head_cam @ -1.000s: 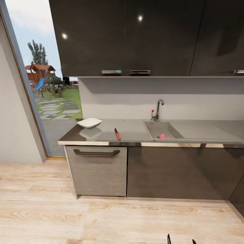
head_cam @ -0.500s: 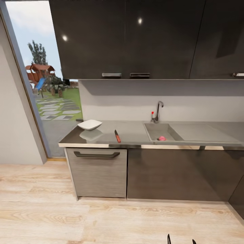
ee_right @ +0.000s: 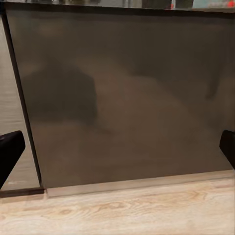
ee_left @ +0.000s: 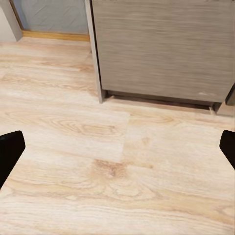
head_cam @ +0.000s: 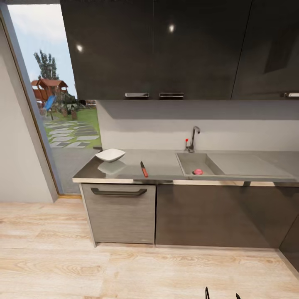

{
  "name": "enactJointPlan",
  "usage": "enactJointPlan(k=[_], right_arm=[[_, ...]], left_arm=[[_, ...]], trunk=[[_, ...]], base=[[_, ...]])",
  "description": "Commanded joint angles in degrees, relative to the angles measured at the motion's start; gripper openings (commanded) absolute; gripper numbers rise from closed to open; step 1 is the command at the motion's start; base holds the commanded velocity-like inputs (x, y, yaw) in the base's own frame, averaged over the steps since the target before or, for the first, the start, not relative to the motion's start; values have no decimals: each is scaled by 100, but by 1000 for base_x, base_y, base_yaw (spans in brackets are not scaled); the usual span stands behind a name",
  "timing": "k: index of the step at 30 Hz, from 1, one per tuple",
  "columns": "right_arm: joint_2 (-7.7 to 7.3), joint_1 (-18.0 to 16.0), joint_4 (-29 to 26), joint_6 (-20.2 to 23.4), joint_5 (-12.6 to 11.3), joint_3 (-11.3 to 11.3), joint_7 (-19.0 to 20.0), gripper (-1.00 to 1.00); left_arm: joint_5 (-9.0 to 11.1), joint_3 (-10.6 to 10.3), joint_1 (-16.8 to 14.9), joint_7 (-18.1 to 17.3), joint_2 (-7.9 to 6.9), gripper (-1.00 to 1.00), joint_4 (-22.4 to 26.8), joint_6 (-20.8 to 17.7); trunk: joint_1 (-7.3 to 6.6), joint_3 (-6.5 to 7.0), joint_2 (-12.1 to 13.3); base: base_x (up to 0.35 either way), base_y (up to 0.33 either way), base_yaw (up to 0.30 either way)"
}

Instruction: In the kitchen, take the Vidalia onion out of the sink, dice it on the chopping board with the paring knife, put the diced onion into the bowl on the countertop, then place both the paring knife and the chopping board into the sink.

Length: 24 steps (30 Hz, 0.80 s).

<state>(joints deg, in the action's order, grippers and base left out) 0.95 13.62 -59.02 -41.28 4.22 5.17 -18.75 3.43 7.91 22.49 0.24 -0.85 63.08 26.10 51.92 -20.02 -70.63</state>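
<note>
Vidalia onion (head_cam: pixel 198 171): lying in the basin of the sink (head_cam: pixel 232 161), near its front wall, far ahead of both tools.
Sink: sitting at the right part of the surface (head_cam: pixel 164 164), basin at left, drainboard stretching right; tap (head_cam: pixel 192 139) standing behind the basin at the far edge.
Paring knife (head_cam: pixel 143 169): lying flat on the surface, left of the sink and apart from it, red-orange handle pointing toward the near edge, blade toward the wall.
Bowl (head_cam: pixel 110 155): resting on the left end of the surface, left of the knife and apart from it.
Left tool (ee_left: pixel 117 147): hanging low over the wooden floor (ee_left: pixel 98 161) with fingers (ee_left: pixel 10 152) spread wide apart, gripping nothing; pointing at the base of the light grey cabinet (ee_left: pixel 161 46).
Right tool (ee_right: pixel 117 147): facing the dark cabinet door (ee_right: pixel 127 93) below the surface, fingers (ee_right: pixel 10 149) spread wide apart, gripping nothing; two dark tips poking in at the bottom edge of the head view.
Onion relative to tools: up on the surface level, well apart from both, no contact.
</note>
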Motion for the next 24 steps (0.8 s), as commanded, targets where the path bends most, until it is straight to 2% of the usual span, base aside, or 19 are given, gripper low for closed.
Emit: enactJointPlan(k=[1, 24], right_arm=[[-1, 1, -4, 6, 44, 6, -50, 100], [-2, 1, -4, 6, 43, 10, -50, 100]], left_arm=[[35, -8, 1, 2, -3, 100, 1, 9], [35, -8, 1, 2, -3, 100, -18, 9]], trunk=[[-22, 15, 38], [-527, 428, 961]], base=[[0, 0, 0], [0, 0, 0]])
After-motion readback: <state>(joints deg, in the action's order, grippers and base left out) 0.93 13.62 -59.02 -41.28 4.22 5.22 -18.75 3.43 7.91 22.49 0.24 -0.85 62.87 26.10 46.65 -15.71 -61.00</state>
